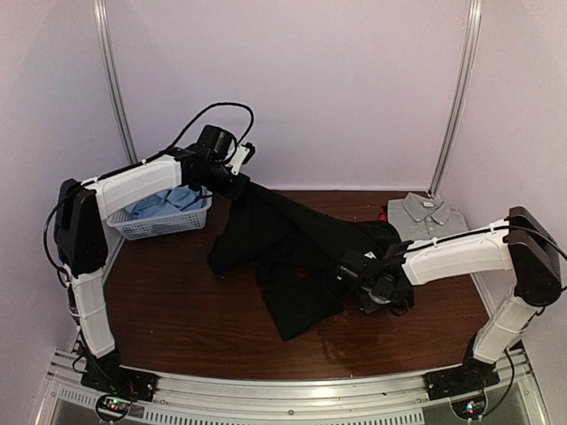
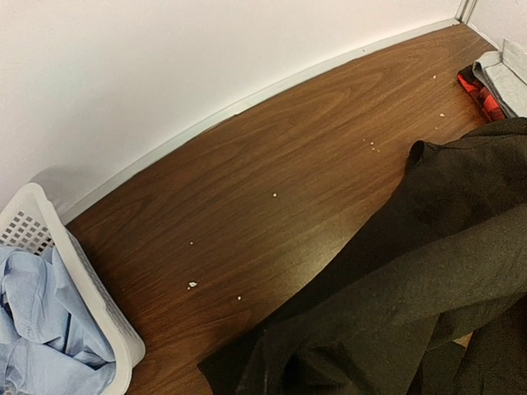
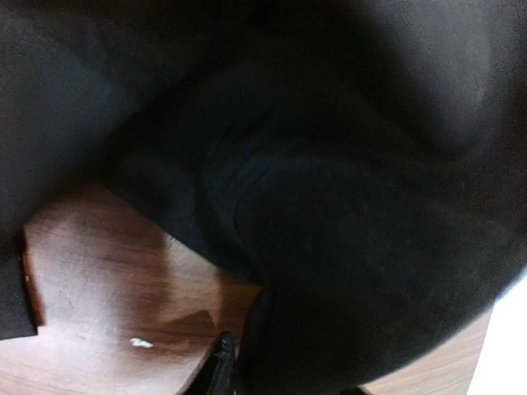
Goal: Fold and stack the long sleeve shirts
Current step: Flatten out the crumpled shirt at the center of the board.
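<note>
The black shirt [image 1: 292, 252] hangs stretched between my two grippers, its lower part draped on the table. My left gripper [image 1: 237, 180] holds its upper corner raised near the back wall. In the left wrist view the fingers are hidden and the black shirt [image 2: 428, 280] fills the lower right. My right gripper [image 1: 352, 273] grips it low at centre right. In the right wrist view the black shirt [image 3: 329, 164] covers nearly everything, and only one fingertip [image 3: 221, 362] shows. A folded grey shirt [image 1: 430, 212] lies on the red-and-black plaid shirt [image 1: 383, 213] at the back right. The light blue shirt [image 1: 168, 202] is in the basket.
The white mesh basket [image 1: 164, 226] stands at the back left, also in the left wrist view [image 2: 90, 288]. The grey shirt [image 2: 504, 78] and plaid shirt [image 2: 478, 90] show there at the far right. The brown table [image 1: 177, 310] has walls on three sides.
</note>
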Motion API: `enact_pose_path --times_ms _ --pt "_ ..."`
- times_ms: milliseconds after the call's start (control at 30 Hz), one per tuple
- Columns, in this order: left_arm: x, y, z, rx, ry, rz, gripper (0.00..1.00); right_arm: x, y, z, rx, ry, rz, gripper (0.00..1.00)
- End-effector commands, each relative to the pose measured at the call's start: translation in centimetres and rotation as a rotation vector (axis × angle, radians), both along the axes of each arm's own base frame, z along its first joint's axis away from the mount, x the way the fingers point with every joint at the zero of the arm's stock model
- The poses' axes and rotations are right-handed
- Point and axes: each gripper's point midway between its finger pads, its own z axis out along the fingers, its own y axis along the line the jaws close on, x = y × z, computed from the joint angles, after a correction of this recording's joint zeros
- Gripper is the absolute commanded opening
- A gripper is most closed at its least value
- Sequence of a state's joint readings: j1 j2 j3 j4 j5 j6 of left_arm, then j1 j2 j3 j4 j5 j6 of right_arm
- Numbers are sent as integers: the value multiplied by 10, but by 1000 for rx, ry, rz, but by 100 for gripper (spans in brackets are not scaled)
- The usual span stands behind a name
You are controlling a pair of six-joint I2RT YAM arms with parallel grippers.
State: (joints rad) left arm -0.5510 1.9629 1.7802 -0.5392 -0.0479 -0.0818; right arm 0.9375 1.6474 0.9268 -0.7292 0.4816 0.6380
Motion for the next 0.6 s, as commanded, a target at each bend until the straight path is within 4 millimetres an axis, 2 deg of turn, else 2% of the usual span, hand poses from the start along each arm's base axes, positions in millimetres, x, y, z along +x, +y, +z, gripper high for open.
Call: enact_pose_path --times_ms 0,100,233,300,400,433,467,567 --pt "3 8 8 -21 -29 26 0 16 -8 18 -44 -70 -17 20" --pt "-2 17 10 -21 -26 45 0 21 -21 29 -74 -88 -33 2" --pt "-12 38 20 -18 -39 85 0 29 -36 58 -62 -126 -44 0" --pt "-22 50 26 -18 -46 107 0 32 -34 80 -1 -147 -11 0" --pt "-43 62 56 -41 -96 103 0 33 -12 124 131 -172 115 0" --pt "-55 66 77 -68 -127 90 0 30 -3 140 186 -174 166 0" --pt "-62 67 83 -80 -133 73 0 27 6 158 242 -181 214 0" --pt "-102 76 140 -165 -240 9 0 12 20 210 368 -203 332 0"
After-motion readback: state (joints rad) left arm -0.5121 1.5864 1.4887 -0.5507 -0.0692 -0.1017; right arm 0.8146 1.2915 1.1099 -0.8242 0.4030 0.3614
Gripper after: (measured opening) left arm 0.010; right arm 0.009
